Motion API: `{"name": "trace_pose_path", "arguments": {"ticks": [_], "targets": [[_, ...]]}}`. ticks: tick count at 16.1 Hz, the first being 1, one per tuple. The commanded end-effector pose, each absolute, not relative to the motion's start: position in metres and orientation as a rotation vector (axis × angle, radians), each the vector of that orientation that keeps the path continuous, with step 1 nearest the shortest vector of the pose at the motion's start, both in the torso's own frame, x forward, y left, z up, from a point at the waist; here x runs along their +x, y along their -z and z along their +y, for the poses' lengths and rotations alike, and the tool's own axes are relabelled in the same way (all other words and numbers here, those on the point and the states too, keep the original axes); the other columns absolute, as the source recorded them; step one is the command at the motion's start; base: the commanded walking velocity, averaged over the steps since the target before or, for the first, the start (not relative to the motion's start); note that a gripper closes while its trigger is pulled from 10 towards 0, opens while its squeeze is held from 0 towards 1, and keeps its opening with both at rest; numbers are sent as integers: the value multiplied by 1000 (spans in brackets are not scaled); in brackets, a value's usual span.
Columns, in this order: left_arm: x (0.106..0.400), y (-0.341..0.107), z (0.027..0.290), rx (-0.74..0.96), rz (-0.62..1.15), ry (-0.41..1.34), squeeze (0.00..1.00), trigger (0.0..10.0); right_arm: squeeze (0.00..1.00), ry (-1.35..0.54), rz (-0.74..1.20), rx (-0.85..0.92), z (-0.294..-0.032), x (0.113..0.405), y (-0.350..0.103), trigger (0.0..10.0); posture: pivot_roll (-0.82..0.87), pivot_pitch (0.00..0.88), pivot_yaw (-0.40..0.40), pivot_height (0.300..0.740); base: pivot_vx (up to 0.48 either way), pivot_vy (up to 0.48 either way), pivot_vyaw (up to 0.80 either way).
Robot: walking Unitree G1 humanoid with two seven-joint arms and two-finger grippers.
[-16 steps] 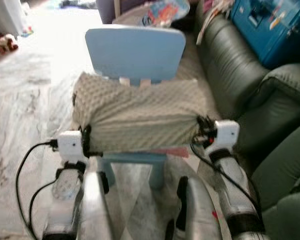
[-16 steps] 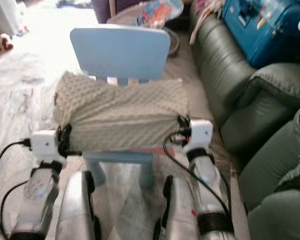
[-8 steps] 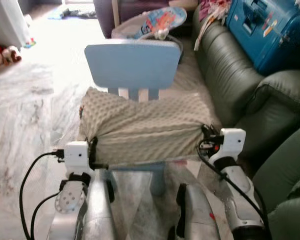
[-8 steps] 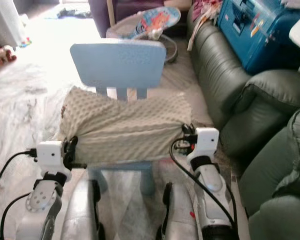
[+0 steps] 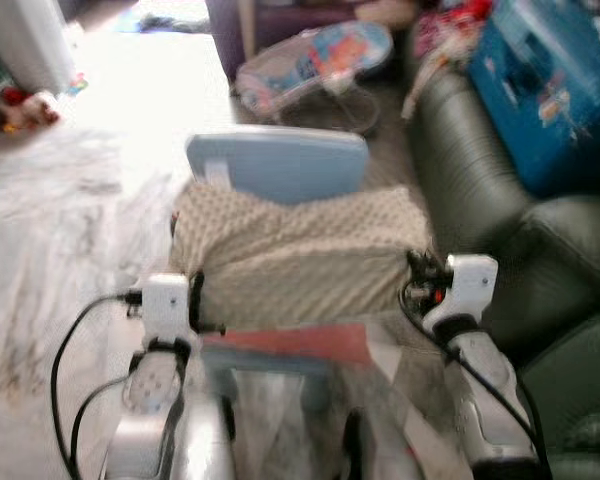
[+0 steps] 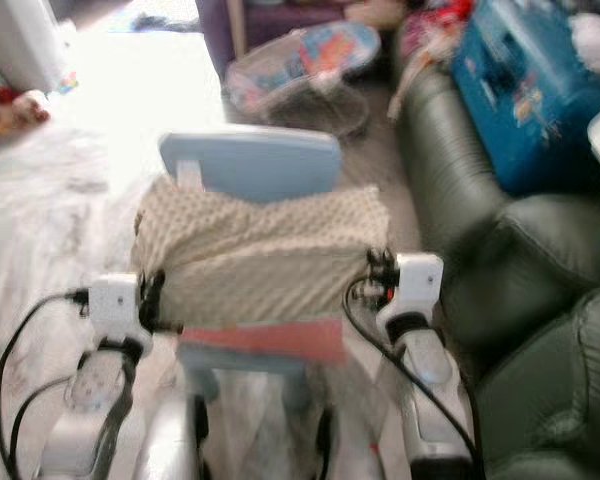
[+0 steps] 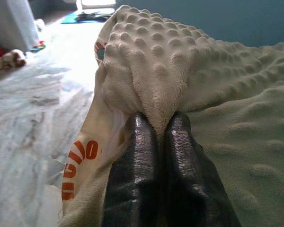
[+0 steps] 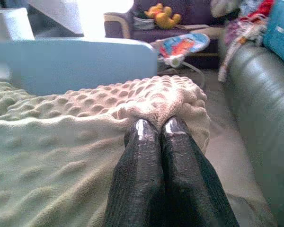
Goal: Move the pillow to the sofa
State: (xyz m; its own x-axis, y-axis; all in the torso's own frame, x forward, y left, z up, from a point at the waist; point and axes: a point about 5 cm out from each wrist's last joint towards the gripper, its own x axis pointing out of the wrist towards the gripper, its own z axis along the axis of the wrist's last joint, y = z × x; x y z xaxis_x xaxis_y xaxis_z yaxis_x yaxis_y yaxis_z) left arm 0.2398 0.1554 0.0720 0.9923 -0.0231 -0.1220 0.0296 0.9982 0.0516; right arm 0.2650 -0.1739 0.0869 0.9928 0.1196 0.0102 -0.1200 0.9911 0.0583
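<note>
Pincers grip both ends of the pillow (image 5: 298,258). In the left eye view, blurred, the left pincer (image 5: 202,300) sits at lower left of centre and the right pincer (image 5: 412,275) at lower right of centre, with the pillow stretched between them in mid-frame, in front of the back of a blue chair (image 5: 278,165). A dark green sofa (image 5: 480,175) fills the right side.

In the right eye view the pillow covers the lower part of the chair's back.

In the left wrist view the fingers (image 7: 135,175) are pressed together on a fold of bumpy fabric.

In the right wrist view the fingers (image 8: 141,165) likewise pinch a fold of pillow, with the chair back at upper left and the sofa at right.
</note>
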Motion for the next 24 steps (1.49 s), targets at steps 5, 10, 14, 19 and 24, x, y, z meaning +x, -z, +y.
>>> {"name": "trace_pose_path", "arguments": {"ticks": [5,10,14,19,24], "targets": [[240,-81,151,70,92,57,0,10000,0,-143,-38,75,-167,270,-98,10000,34,0,-29,734,0,0,0],[244,-68,151,127,144,98,0,10000,0,-135,-28,83,-168,270,-97,10000,35,0,-46,740,0,0,0],[252,-70,152,132,147,90,0,10000,0,-98,17,13,-168,277,-94,10000,36,0,-57,740,0,0,0],[251,-73,147,109,129,109,0,10000,0,-105,17,-1,-167,281,-94,10000,41,0,-51,740,0,0,0],[240,-68,140,75,158,144,0,10000,0,-61,65,50,-163,273,-81,10000,38,0,-38,740,0,0,0]]}}
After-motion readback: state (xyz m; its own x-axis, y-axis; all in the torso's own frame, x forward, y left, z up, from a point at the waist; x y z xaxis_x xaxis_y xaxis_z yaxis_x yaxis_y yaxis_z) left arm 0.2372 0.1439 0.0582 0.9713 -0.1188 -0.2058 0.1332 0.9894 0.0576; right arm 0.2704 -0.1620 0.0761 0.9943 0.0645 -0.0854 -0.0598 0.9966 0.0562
